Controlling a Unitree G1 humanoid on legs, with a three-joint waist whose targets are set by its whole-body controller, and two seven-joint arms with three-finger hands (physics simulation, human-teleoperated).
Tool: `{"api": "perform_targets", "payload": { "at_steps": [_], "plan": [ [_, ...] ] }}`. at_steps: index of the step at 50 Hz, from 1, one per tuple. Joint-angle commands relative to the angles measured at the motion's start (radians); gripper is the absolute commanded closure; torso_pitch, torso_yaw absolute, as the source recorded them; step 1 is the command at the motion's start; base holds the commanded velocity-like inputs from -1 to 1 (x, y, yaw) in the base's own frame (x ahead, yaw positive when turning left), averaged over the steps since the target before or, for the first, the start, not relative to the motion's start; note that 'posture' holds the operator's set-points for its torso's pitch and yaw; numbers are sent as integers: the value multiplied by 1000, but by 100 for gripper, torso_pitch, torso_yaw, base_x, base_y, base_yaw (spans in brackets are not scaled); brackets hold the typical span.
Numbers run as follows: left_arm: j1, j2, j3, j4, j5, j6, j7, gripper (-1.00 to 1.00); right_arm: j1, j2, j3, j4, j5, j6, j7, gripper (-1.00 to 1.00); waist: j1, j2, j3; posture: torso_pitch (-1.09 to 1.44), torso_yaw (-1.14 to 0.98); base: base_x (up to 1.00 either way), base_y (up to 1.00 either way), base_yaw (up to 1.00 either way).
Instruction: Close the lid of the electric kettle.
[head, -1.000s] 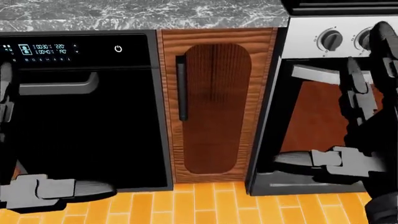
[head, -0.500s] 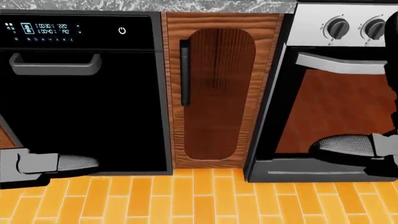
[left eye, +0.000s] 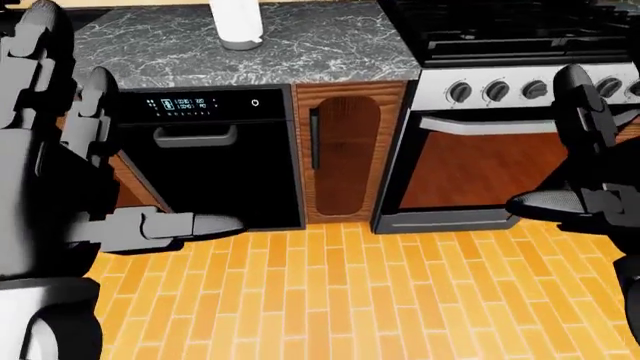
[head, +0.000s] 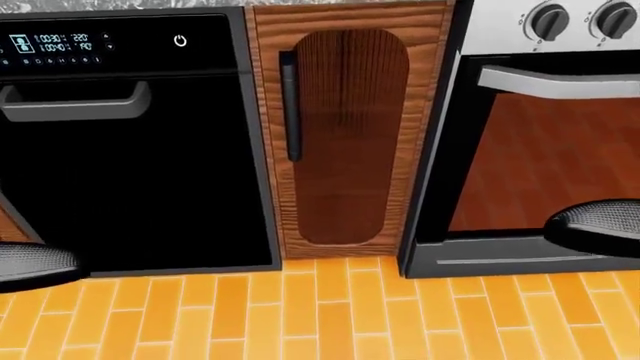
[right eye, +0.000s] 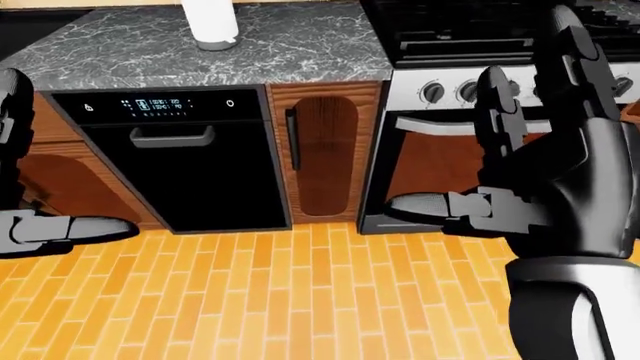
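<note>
Both the left hand (left eye: 140, 225) and right hand (right eye: 520, 187) hang open and empty in front of the dishwasher (left eye: 215, 161) and the oven, presumably because no kettle is in reach.

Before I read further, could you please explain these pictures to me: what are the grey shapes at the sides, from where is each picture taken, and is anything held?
All three pictures come from cameras on a simulated humanoid robot's head, looking down at kitchen cabinets. The grey shapes are its own hands: the left hand and the right hand, both open and holding nothing. Ahead stand a black dishwasher, a narrow wooden cabinet door and an oven with knobs. On the marble counter stands a white object, cut off by the picture's top edge; whether it is the kettle I cannot tell. The floor is orange wood.
</note>
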Motion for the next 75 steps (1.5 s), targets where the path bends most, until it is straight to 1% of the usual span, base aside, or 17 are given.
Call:
{"api": "perform_targets", "payload": {
  "at_steps": [1,14,18,41,45,46,50,53,57,60,63,66,67,68,69,71,75],
  "plan": [
    [-17,18,23,-4,16,-27,9,-100,-16,-14,-20,-14,-2,-23,0,-100,0,-1,-19,0,0,0,0,0],
    [-10,16,32,-4,12,-27,7,-100,-19,-30,-25,-17,25,-18,-23,-100,-3,-4,-18,0,0,0,0,0],
    [-10,8,30,-4,20,-22,3,-100,-16,-18,-11,-15,-7,-15,-8,-100,-4,-5,-16,0,0,0,0,0],
    [-12,-22,-6,-4,64,-21,-9,-100,-21,-11,-18,-18,-17,-5,4,-100,-3,-4,-14,0,0,0,0,0],
    [-13,-5,5,-4,41,-26,1,-100,-19,-9,-18,-18,-19,-6,5,-100,-3,-4,-14,0,0,0,0,0],
    [-11,-11,-3,-4,54,-25,-2,-100,-18,-8,-15,-21,-24,-6,7,-100,-5,2,-29,0,0,0,9,0],
    [-8,-17,-11,-4,67,-27,-6,-100,-16,1,-9,-20,-36,-2,14,-100,-8,9,-17,0,0,0,11,0],
    [-4,-26,-9,-4,74,-25,-13,-100,-14,9,-6,-21,-45,0,20,-100,-10,39,-13,0,0,0,11,0],
    [-7,-23,-9,-4,70,-25,-10,-100,-14,15,-3,-22,-59,4,29,-100,-8,45,-16,0,0,0,10,0],
    [-11,-24,-12,-4,70,-22,-10,-100,-15,14,-9,-21,-52,7,28,-100,-6,26,-23,0,0,0,10,0],
    [-7,-27,-11,-4,76,-22,-14,-100,-9,22,-2,-24,-69,8,37,-100,-4,-2,-14,0,0,0,11,0],
    [-5,-30,-16,-4,86,-23,-17,-100,-6,31,0,-23,-83,10,47,-100,-2,-57,-21,0,0,0,10,0],
    [-9,-23,-16,-4,76,-24,-11,-100,-5,35,1,-24,-88,11,51,-100,-13,-21,-19,0,0,0,11,0],
    [-9,-22,-17,-4,75,-25,-9,-100,-5,37,0,-24,-92,12,53,-100,-8,-39,-18,0,0,0,10,0],
    [-2,-31,-21,-4,89,-27,-17,-100,-6,38,-2,-24,-89,14,52,-100,-9,-43,-21,0,0,0,10,0],
    [0,-29,-19,-4,88,-29,-17,-100,-8,36,-4,-25,-83,15,48,-100,-10,-37,-27,0,0,0,11,0],
    [7,-26,-5,-4,78,-31,-16,-100,-4,47,3,-24,-103,18,61,-100,-8,-7,-10,0,0,0,11,0]
  ]
}}
